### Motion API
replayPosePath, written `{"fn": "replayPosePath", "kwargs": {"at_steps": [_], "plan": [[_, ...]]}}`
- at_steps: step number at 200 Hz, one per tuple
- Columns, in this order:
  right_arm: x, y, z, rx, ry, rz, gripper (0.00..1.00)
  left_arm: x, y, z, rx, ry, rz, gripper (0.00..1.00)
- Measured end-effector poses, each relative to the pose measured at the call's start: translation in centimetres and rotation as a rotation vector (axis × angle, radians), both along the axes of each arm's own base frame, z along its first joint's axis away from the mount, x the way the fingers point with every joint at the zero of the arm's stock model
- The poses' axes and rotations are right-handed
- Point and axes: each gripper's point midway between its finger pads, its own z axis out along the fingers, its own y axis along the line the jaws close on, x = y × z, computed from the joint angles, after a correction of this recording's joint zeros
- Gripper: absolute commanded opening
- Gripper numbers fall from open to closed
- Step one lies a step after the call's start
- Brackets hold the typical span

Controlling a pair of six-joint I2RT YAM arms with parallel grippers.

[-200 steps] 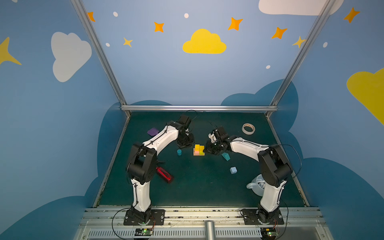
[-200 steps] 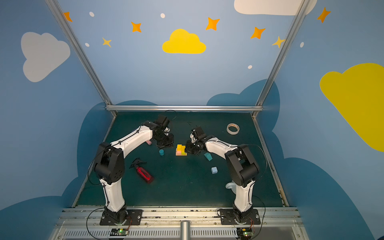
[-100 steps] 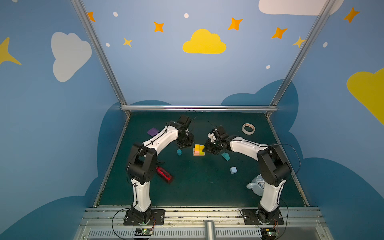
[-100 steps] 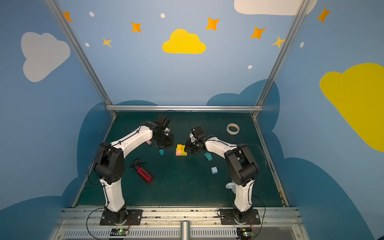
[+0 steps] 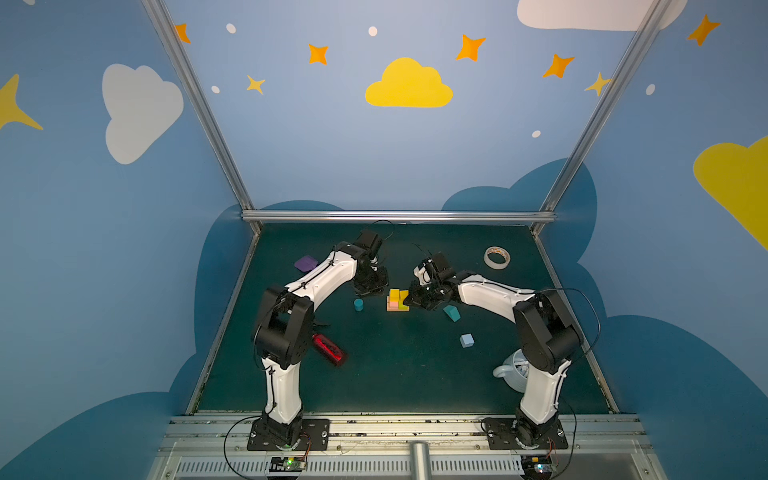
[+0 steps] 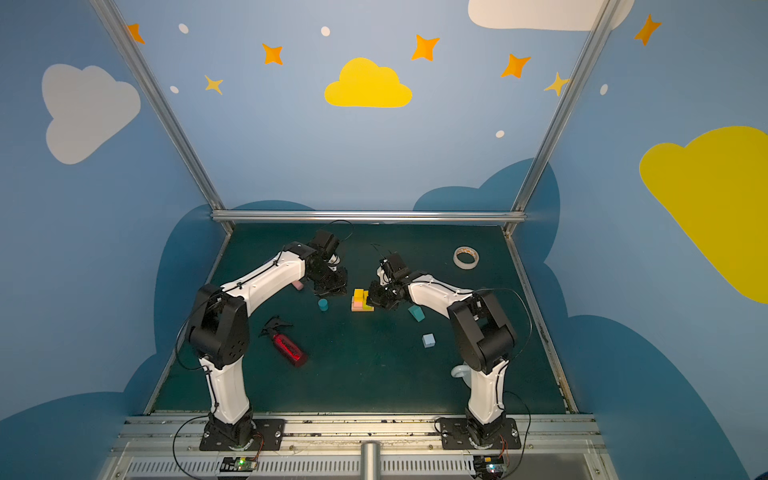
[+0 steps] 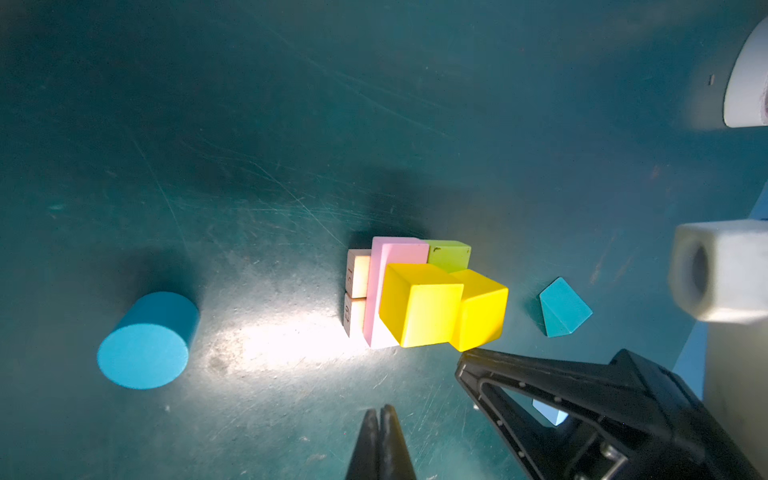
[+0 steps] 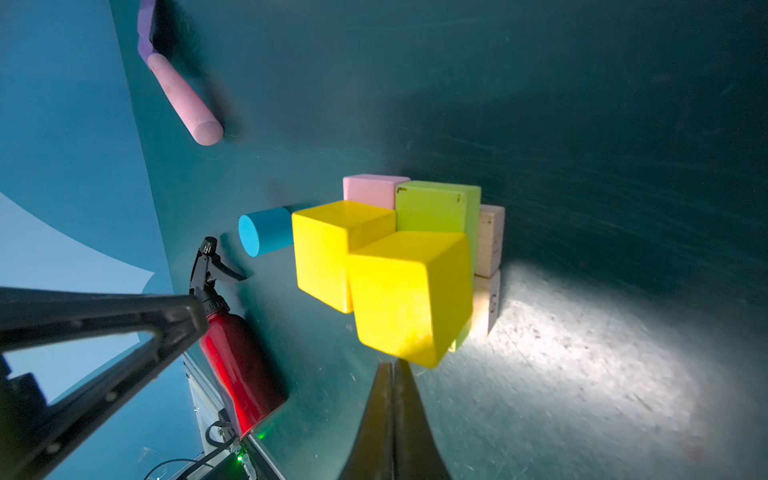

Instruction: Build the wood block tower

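Right gripper edged nearer; it and left gripper closed, empty. Between them 6 blocks stacked; cylinder, pale-blue cube, house-shape remain.

Partial tower, yellow cubes on top, teal cylinder apart

Both top views are evenly lit and sharp, while wrist views are dim, with a glaring white pool cast on the scratched dark green tabletop beside the washed-out tan wooden bars, edges bent.
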Motion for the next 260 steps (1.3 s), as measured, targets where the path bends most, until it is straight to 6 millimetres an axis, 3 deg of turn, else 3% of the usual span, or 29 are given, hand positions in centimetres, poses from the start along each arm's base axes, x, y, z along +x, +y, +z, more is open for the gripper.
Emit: {"fn": "replayPosePath", "kwargs": {"at_steps": [260], "plan": [[0.6,0.4,0.3,0.005,-0.050,-0.032,0.00,-0.2,0.1,0.4,-0.007,-0.006,0.006,0.05]]}}
